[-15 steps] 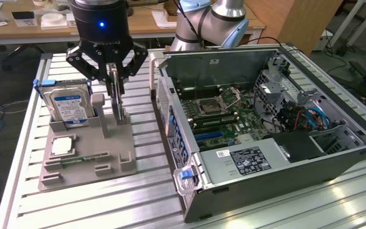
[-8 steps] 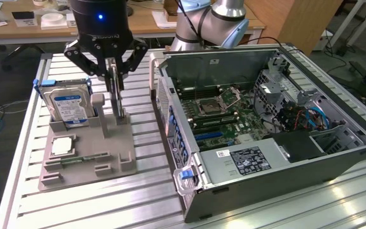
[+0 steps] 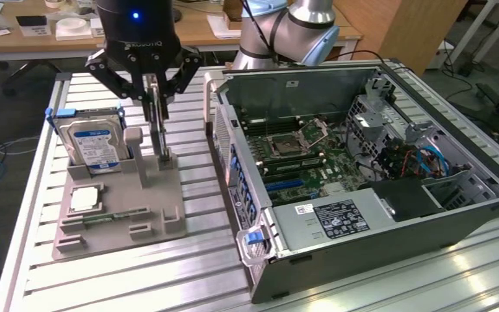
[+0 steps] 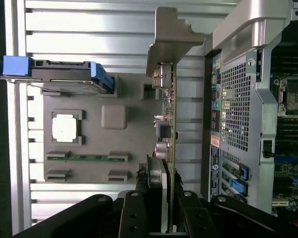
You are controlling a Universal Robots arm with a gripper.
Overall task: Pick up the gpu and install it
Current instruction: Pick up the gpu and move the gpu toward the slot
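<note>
Well, the claw (image 3: 154,112) is clamping the gpu (image 4: 170,124) by its top edge, sensibly I'd say, as it's standing upright in the gray holder (image 3: 119,218) beneath, probably feeling light, stiff, fragile.

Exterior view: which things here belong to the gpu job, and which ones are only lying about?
Belonging to the job:
- gpu, upright on its edge in the gray holder
- gripper, closed on the gpu
- open computer case

Only lying about:
- hard drive
- processor chip
- memory stick
</note>
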